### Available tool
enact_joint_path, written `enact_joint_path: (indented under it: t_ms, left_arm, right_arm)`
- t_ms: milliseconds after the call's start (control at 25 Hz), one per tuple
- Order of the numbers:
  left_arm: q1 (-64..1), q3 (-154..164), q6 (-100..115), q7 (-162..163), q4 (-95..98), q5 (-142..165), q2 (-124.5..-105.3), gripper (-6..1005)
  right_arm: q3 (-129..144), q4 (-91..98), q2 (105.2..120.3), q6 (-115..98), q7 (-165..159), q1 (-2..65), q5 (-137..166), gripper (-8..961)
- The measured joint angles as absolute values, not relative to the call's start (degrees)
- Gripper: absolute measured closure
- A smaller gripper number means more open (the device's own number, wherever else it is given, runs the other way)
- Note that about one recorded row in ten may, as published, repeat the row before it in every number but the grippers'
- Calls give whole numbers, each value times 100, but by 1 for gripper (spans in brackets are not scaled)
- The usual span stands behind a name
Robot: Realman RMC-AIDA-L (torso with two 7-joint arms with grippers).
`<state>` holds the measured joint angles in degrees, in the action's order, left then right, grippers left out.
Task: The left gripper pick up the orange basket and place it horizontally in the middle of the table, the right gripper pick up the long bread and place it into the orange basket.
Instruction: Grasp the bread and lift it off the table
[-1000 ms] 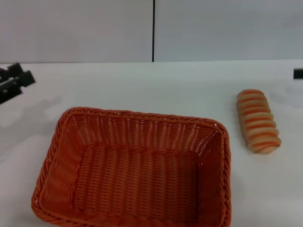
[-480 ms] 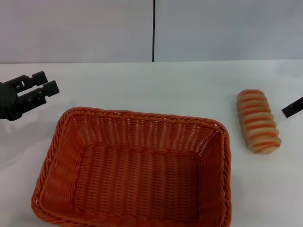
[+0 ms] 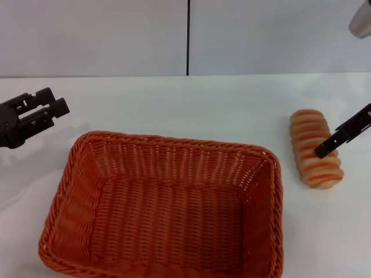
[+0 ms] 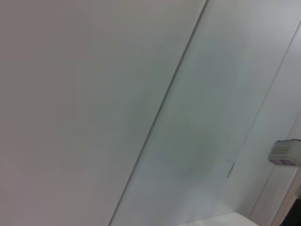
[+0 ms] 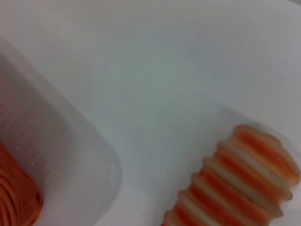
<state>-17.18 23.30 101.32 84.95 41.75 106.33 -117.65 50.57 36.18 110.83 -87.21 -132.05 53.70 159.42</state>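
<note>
The orange basket (image 3: 162, 208) lies flat in the near middle of the table (image 3: 191, 107), long side across and empty; one corner of the basket (image 5: 16, 193) shows in the right wrist view. The striped long bread (image 3: 310, 145) lies on the table to its right, also seen close up as the long bread (image 5: 235, 188). My left gripper (image 3: 43, 110) hovers beyond the basket's far left corner, apart from it, open and holding nothing. My right gripper (image 3: 343, 137) reaches in from the right edge, its black tip over the bread's right side.
A grey wall (image 3: 93, 35) with a dark vertical seam backs the table. A bit of the silver right arm (image 3: 362, 20) shows at the top right. The left wrist view shows mostly the wall, a small grey device (image 4: 284, 153) and a bit of the white table.
My right gripper has come in from the right edge to the bread's right side. My left gripper moved in from the left edge towards the basket's far left corner.
</note>
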Motion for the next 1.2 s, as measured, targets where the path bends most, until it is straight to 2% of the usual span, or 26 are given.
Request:
enact_joint_path:
  t_ms: [480,680,1200]
  left_arm:
    - [-1758,2329,10125,8481,4174,10625,-11769,413]
    - [-1758,2329,10125,8481,4162,10625,-11768,413]
    - [-1767,2336,10133,8481,4157,10625,-11768,413]
  right_arm:
    - [5067,3562,11186,-8599,-13140,5421,15958,284]
    - [5071,3598,11214,-8640,-13084,5423,15958,449]
    - [5070,3700,11226,-8701,-13010,5414,15932,545]
